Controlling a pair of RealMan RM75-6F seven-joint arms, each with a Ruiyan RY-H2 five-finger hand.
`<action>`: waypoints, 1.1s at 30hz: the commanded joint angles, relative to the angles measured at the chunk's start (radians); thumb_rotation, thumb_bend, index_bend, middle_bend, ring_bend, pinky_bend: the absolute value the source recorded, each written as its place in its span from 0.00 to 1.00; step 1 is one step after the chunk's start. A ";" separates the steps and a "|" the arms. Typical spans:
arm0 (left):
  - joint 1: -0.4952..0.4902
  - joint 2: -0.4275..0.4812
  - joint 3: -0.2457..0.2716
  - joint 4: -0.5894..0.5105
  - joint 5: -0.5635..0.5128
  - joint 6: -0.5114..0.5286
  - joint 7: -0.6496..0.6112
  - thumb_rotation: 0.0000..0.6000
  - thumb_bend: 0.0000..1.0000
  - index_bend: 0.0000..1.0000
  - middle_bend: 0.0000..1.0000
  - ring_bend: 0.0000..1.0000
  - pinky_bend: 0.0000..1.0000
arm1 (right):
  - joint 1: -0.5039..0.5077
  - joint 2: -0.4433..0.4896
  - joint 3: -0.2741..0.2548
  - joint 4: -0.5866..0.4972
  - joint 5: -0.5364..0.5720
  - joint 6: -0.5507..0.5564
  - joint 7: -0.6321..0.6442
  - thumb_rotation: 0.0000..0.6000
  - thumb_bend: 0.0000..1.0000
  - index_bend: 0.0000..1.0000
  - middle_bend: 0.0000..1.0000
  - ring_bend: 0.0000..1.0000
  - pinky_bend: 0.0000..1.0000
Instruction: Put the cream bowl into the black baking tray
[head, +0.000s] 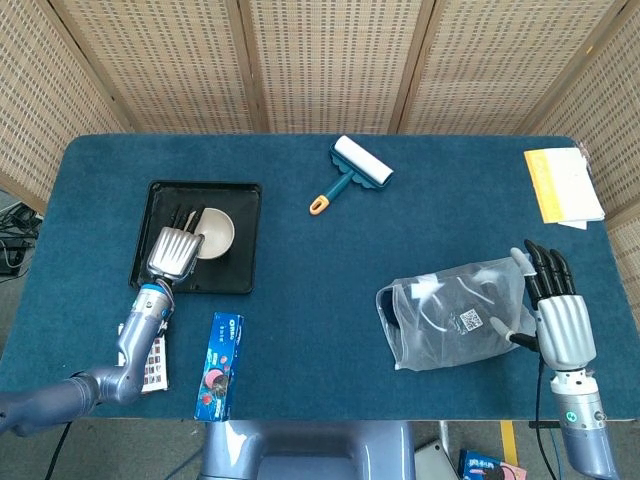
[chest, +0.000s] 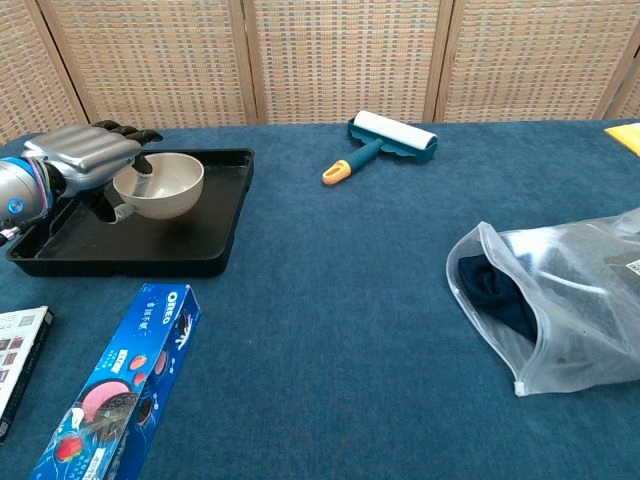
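Note:
The cream bowl (head: 215, 232) (chest: 162, 186) is inside the black baking tray (head: 238, 262) (chest: 215, 238), over its middle. My left hand (head: 176, 249) (chest: 85, 157) grips the bowl's left rim, fingers hooked into it. Whether the bowl rests on the tray floor or hangs just above it, I cannot tell. My right hand (head: 555, 318) stays at the table's right front, fingers spread and holding nothing, beside a clear plastic bag (head: 455, 310) (chest: 555, 300); the chest view does not show this hand.
A teal lint roller (head: 353, 170) (chest: 385, 137) lies at the back centre. A blue Oreo box (head: 215, 366) (chest: 120, 385) and a small card box (head: 150, 345) lie near the front left. A yellow booklet (head: 563, 184) sits at the back right.

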 joint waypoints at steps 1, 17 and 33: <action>0.005 -0.004 -0.007 0.001 -0.010 -0.003 0.012 1.00 0.33 0.41 0.00 0.00 0.00 | 0.000 -0.001 0.001 0.002 -0.001 0.001 0.001 1.00 0.20 0.07 0.00 0.00 0.04; 0.142 0.164 -0.039 -0.313 0.131 0.230 -0.141 1.00 0.21 0.13 0.00 0.00 0.00 | -0.001 -0.004 -0.009 -0.005 -0.018 -0.004 -0.022 1.00 0.20 0.07 0.00 0.00 0.04; 0.491 0.312 0.164 -0.517 0.392 0.643 -0.189 1.00 0.14 0.00 0.00 0.00 0.00 | -0.001 -0.021 -0.033 -0.042 0.020 -0.072 -0.214 1.00 0.19 0.03 0.00 0.00 0.02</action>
